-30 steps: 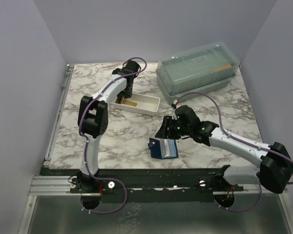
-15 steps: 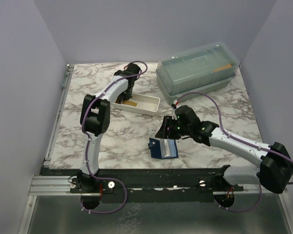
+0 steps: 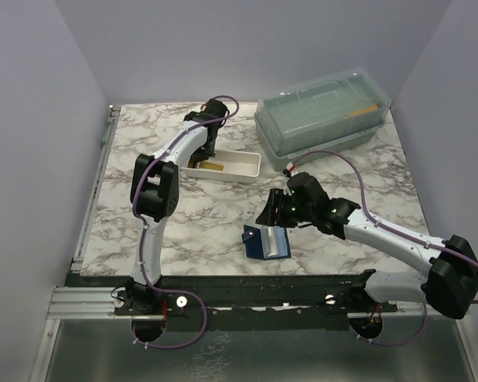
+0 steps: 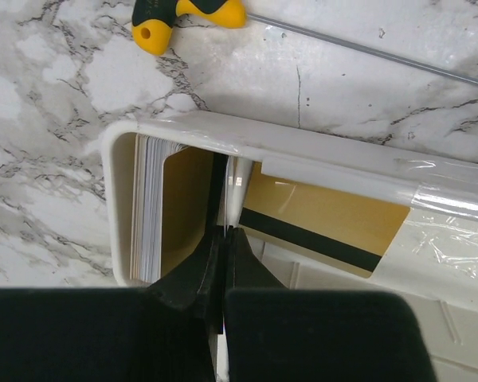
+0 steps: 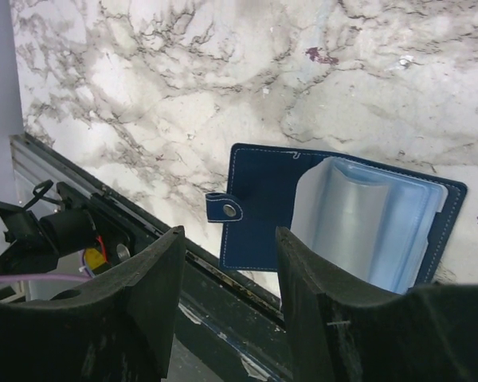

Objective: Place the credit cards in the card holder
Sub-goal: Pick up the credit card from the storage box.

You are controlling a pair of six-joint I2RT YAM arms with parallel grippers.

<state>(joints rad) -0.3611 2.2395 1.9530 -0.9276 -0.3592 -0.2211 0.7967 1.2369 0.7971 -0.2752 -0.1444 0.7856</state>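
Note:
A white tray point(image 3: 243, 170) at the back left holds the credit cards. In the left wrist view a stack of cards point(image 4: 147, 207) stands on edge at the tray's left end point(image 4: 303, 147), and a gold card with a black stripe point(image 4: 319, 227) lies flat. My left gripper point(image 3: 201, 157) reaches into the tray and is shut point(image 4: 223, 232) on a thin card seen edge-on point(image 4: 217, 183). The navy card holder point(image 3: 267, 241) lies open near the front edge, grey-blue pockets up point(image 5: 358, 223). My right gripper point(image 3: 268, 213) hovers just behind it, open and empty point(image 5: 231, 263).
A translucent green lidded box point(image 3: 323, 111) stands at the back right. A yellow-handled screwdriver point(image 4: 187, 14) lies on the marble just beyond the tray. The black front rail point(image 5: 183, 270) runs close to the card holder's near edge.
My left arm has shifted slightly, with its gripper staying inside the tray. The right arm and the card holder have hardly moved.

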